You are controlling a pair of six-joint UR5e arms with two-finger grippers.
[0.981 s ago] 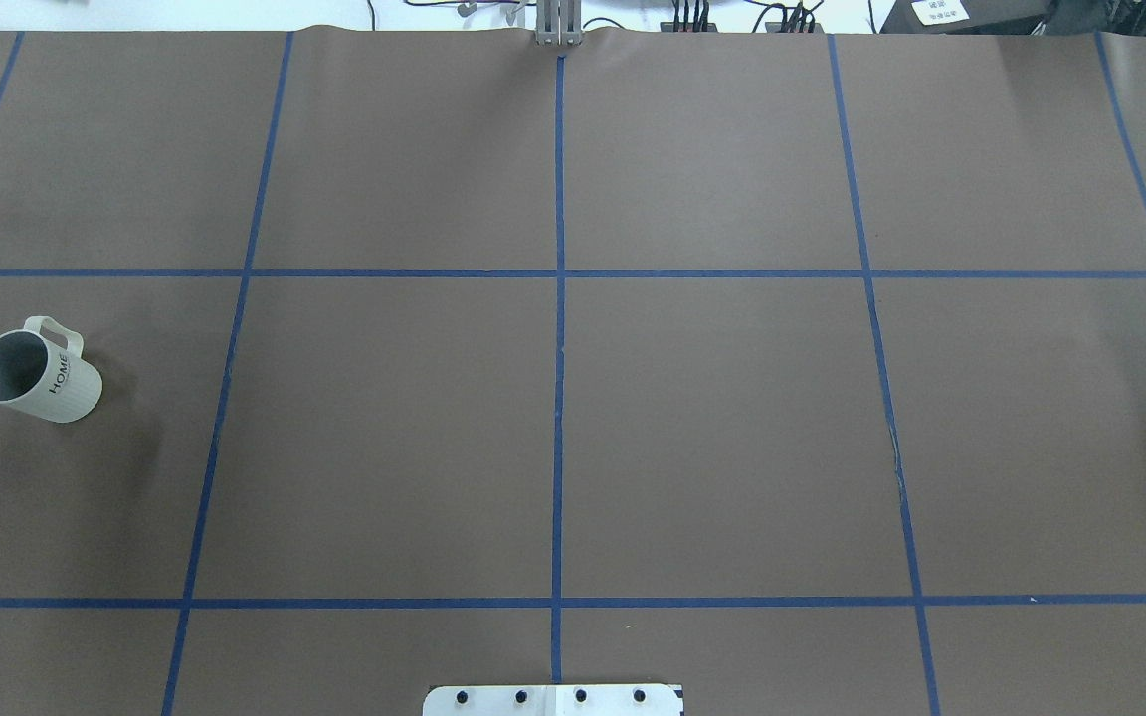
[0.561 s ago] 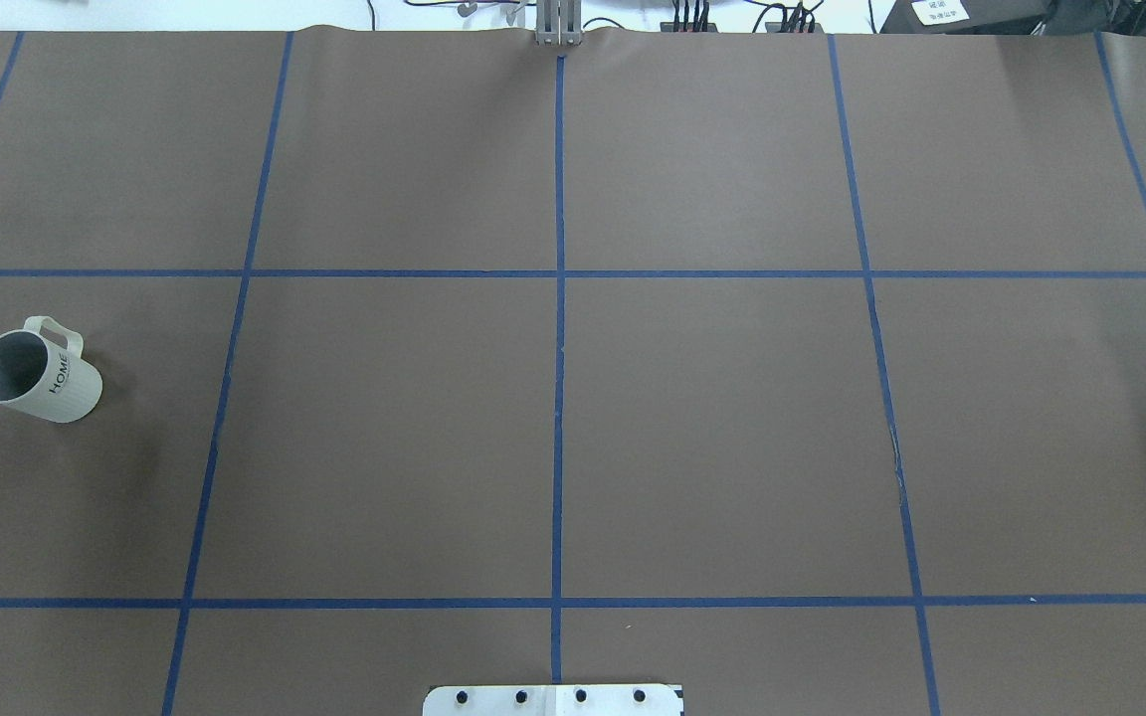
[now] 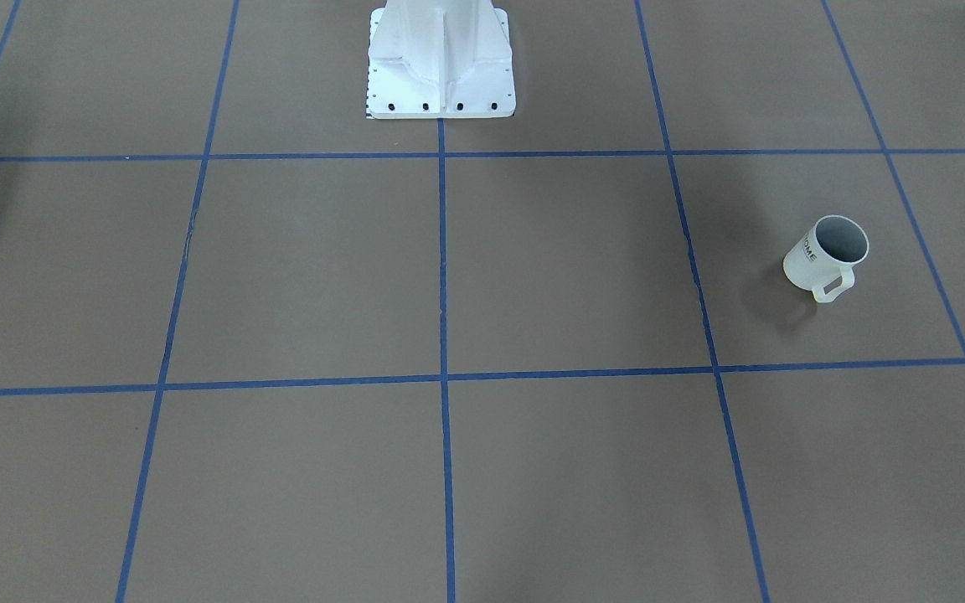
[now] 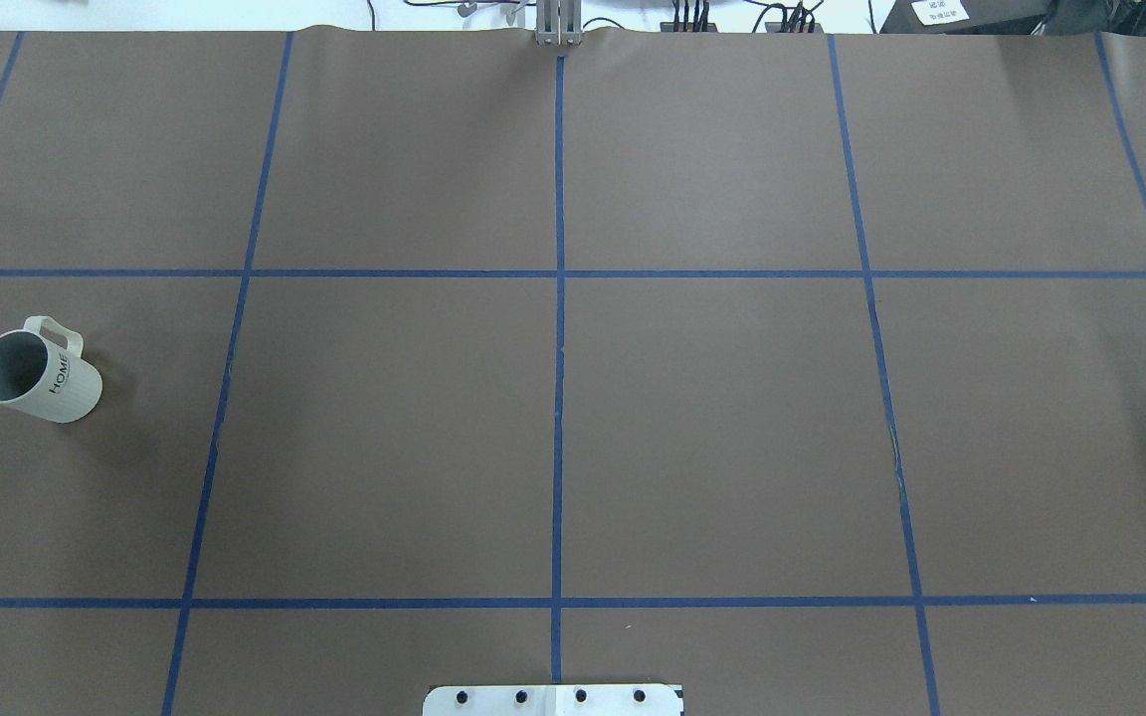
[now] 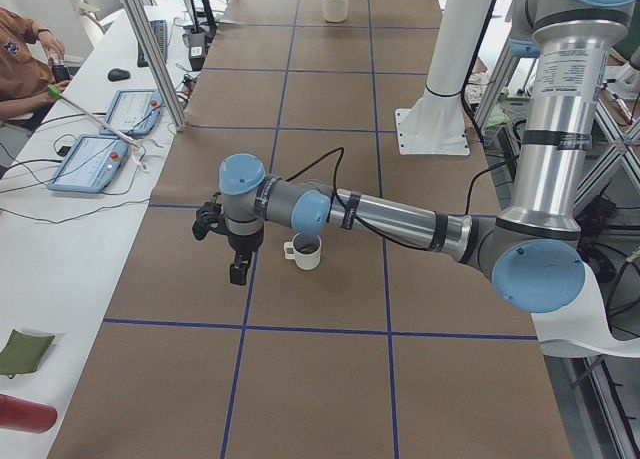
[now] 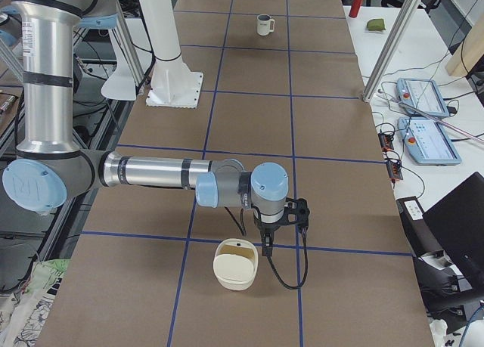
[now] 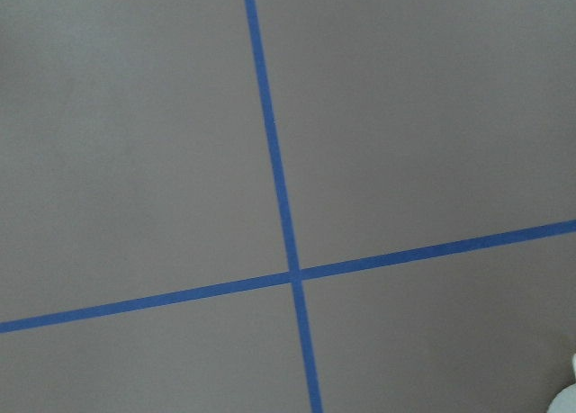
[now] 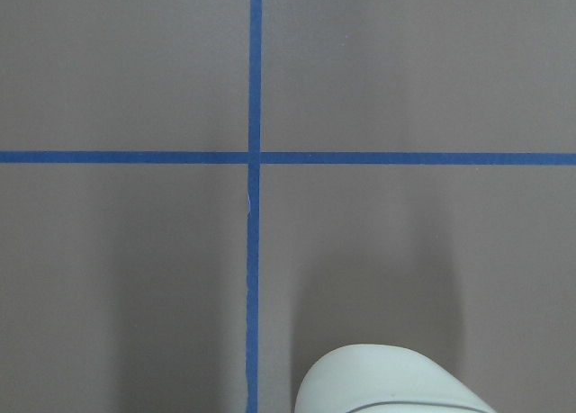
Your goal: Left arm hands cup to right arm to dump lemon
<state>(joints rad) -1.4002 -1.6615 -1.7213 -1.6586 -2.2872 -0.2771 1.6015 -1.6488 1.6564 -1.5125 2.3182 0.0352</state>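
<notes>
The cup [image 4: 36, 376], a white mug with black "HOME" lettering and a grey inside, stands upright at the table's left in the overhead view. It also shows in the front-facing view [image 3: 824, 255] and the exterior left view [image 5: 305, 251]. No lemon shows in any view. My left gripper [image 5: 238, 269] hangs just beside the cup, on the side away from my base, seen only in the exterior left view; I cannot tell whether it is open. My right gripper [image 6: 267, 241] shows only in the exterior right view, low over the table; I cannot tell its state either.
A cream bowl-like container [image 6: 235, 264] sits right beside my right gripper; its rim shows in the right wrist view [image 8: 387, 381]. The brown table cover has a blue tape grid [image 4: 559, 298]. My white base plate [image 3: 441, 59] stands at the table's edge. Tablets and an operator are beyond the table's edge.
</notes>
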